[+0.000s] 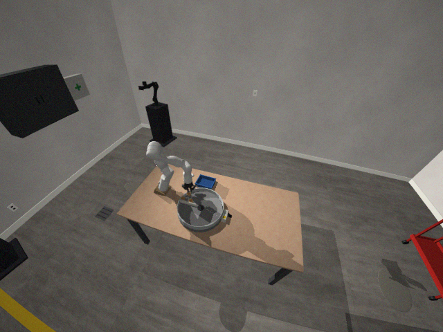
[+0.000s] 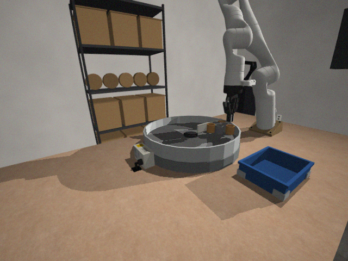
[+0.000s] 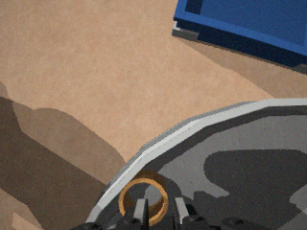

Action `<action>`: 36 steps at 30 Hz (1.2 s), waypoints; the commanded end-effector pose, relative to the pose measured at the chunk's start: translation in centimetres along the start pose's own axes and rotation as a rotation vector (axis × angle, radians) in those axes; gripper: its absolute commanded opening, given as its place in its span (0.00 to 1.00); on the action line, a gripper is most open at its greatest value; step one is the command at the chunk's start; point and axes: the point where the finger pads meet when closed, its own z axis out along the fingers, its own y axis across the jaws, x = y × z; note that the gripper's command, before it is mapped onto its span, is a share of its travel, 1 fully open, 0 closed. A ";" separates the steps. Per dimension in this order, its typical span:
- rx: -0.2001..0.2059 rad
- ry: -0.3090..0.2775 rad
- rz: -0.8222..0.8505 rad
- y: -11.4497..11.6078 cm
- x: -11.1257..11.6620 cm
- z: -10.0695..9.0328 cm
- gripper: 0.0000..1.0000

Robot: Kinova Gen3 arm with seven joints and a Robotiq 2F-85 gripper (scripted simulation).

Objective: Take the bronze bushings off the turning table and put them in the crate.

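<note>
My gripper (image 1: 188, 191) (image 2: 230, 119) (image 3: 160, 212) points down above the edge of the turning table (image 1: 201, 225) (image 2: 191, 154) (image 3: 192, 126). Its fingers stand a narrow gap apart with nothing between them. In the wrist view a bronze bushing (image 3: 144, 180) stands upright below, partly behind the left finger. The exterior view shows a bronze bushing (image 2: 210, 128) near the divider, another bronze bushing (image 2: 230, 130) near the rim, and part of a third behind. A grey steel bushing (image 2: 219, 129) stands between the front two. The blue crate (image 1: 205, 187) (image 2: 262, 179) (image 3: 230, 37) looks empty where its floor shows.
The turning table has a raised rim, a pale divider (image 1: 188, 203) (image 2: 202, 128) and a dark centre hub (image 1: 201, 207) (image 2: 191, 134). A control box (image 1: 225, 215) (image 2: 145, 157) is on its outer side. The crate stands just outside the rim.
</note>
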 end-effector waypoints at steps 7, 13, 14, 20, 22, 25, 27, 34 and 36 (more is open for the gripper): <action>0.000 -0.001 -0.001 0.0 0.0 1.5 0.18; 0.000 -0.001 -0.001 0.0 0.0 1.5 0.18; 0.000 -0.001 -0.001 0.0 0.0 1.5 0.18; 0.000 0.000 -0.001 0.0 0.0 1.8 0.18; 0.000 -0.001 -0.001 0.0 0.0 2.1 0.18; 0.000 -0.001 -0.001 0.0 0.0 2.1 0.18; 0.000 -0.001 -0.001 0.0 0.0 2.1 0.18; 0.000 -0.001 -0.001 0.0 0.0 2.1 0.18; 0.000 -0.001 -0.001 0.0 0.0 2.3 0.18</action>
